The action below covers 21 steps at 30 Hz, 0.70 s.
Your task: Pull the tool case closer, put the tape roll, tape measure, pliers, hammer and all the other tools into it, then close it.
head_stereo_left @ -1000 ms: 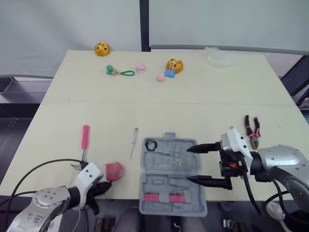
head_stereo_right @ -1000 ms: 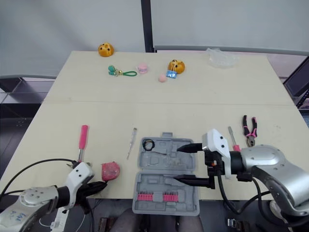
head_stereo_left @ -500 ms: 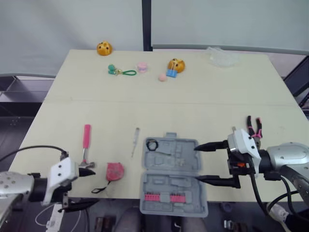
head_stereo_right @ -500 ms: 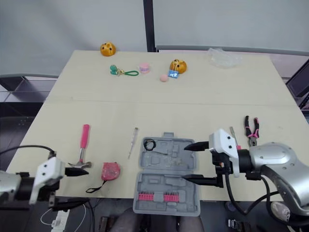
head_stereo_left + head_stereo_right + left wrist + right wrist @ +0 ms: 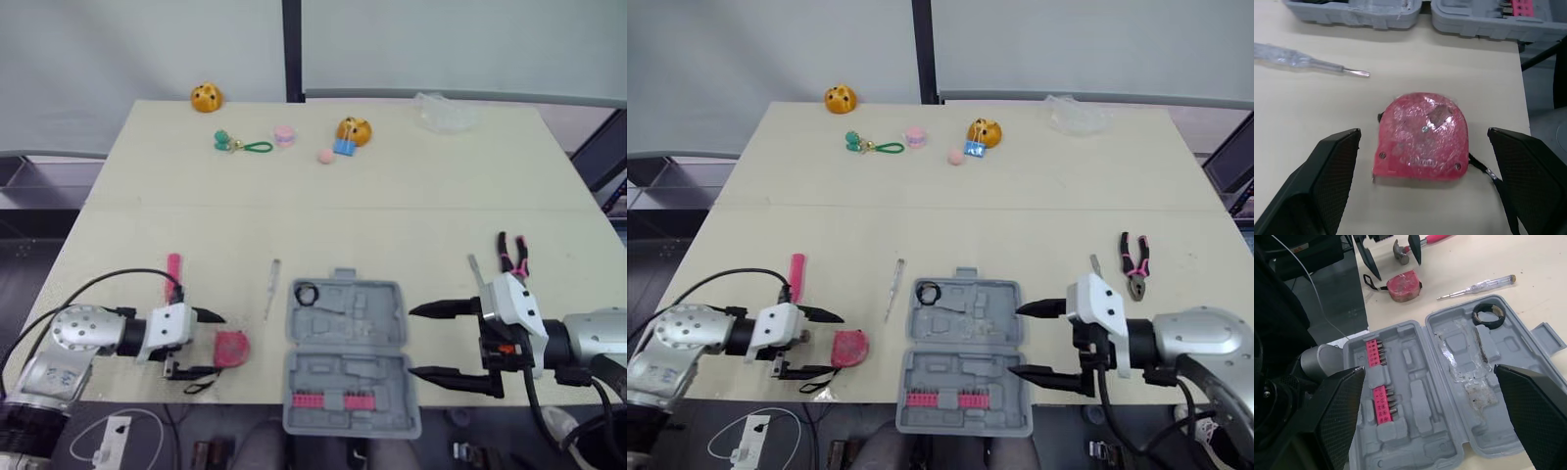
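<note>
The grey tool case [image 5: 346, 352] lies open at the table's front edge, with a black tape roll [image 5: 307, 294] in its far left corner and pink bits in the near half. My left gripper [image 5: 208, 345] is open, its fingers [image 5: 1332, 171] on either side of the red tape measure [image 5: 1422, 137] without touching it. My right gripper [image 5: 413, 342] stands open just right of the case, holding nothing. The pink-handled hammer [image 5: 173, 266] lies behind my left gripper. The pliers [image 5: 511, 257] and a small screwdriver [image 5: 474, 266] lie at the right.
A clear test-pen screwdriver [image 5: 271, 287] lies left of the case. Orange toys [image 5: 207, 97], a green keychain [image 5: 235, 145], small pink items [image 5: 284, 136] and a plastic bag [image 5: 446, 111] sit along the far edge. The case's near half overhangs the table edge.
My left gripper has opened and come up from the table's front edge to straddle the tape measure. My right gripper has drawn back to the right, off the case.
</note>
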Motion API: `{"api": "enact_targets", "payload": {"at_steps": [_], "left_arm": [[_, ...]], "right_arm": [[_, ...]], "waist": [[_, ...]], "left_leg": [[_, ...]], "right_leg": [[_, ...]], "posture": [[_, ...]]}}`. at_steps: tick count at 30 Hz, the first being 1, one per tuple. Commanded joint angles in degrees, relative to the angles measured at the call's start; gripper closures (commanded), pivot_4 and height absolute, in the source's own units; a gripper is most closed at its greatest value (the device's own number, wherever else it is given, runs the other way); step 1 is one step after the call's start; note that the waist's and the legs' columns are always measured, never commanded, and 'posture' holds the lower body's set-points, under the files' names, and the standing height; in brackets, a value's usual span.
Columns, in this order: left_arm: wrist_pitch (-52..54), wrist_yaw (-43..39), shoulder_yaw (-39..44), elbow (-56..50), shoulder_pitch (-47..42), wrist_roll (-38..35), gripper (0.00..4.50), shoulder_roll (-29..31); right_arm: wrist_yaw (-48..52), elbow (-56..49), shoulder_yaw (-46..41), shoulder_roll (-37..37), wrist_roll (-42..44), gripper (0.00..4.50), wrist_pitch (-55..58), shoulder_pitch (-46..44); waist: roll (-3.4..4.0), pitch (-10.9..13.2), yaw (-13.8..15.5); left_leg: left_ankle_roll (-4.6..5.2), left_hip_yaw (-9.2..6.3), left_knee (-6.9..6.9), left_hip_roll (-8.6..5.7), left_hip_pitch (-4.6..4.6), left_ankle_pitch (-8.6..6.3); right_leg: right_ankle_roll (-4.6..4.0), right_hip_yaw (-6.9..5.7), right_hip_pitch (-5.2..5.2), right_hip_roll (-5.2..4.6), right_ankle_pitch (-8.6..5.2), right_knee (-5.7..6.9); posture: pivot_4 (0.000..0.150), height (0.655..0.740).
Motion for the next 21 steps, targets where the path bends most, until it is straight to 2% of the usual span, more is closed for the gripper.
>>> {"api": "enact_targets", "payload": {"at_steps": [1,20,21], "left_arm": [[-0.78,0.96,-1.27,0.75,-1.32,1.21,0.04,-0.95],[-0.75,6.84,-4.98,4.03,-1.92,6.47,0.04,-3.48],[-1.07,7.03,-5.11,4.45,-2.12,6.82,0.42,-3.57]], "right_arm": [[-0.74,-2.17,-2.01,-0.13,1.4,0.0,0.18,0.27],[-2.62,-2.57,-0.96,0.0,2.01,0.0,0.57,-0.16],[-2.61,-2.54,-1.03,-0.07,2.0,0.0,0.53,-0.09]], "waist": [[0.0,0.0,-0.01],[0.0,0.0,0.07],[0.0,0.0,0.1]], "left_leg": [[0.0,0.0,0.0,0.0,0.03,0.0],[0.0,-0.08,0.0,0.01,0.05,0.0],[0.0,-0.08,0.0,0.01,0.09,0.01]], "right_leg": [[0.0,0.03,0.02,-0.03,0.0,0.01],[0.0,0.32,0.06,-0.04,0.0,-0.02],[0.0,0.32,0.11,-0.04,0.0,-0.01]], "posture": [[0.15,0.74],[0.15,0.74],[0.15,0.74]]}}
